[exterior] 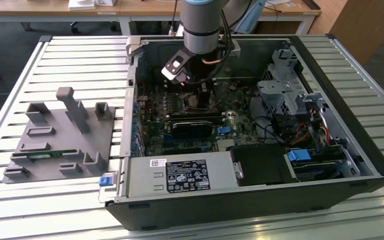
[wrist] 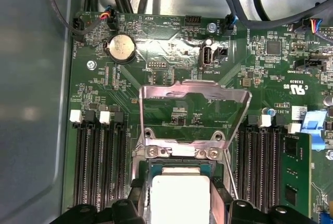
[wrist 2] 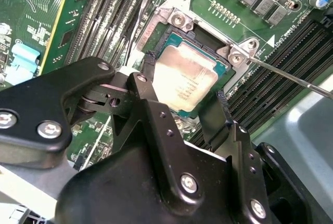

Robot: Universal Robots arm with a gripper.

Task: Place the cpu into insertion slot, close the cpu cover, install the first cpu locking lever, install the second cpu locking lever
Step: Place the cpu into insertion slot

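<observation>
Reaching into the open computer case, which stands right of the grey holder on the table, I have my gripper wide open around the cpu, a finger on each opposite side. The cpu is at the socket; whether seated, I cannot tell. The cpu cover stands raised.

Grey arm – black gripper

The round arm tube is showing silvery grey with a darker band at its lower end, a black cable running along its side and a small black-and-white module sitting at the wrist. In the second wrist view, the gripper's matte black links are showing silver screws and pivot pins, and two thin fingers are tapering to narrow tips.
</observation>
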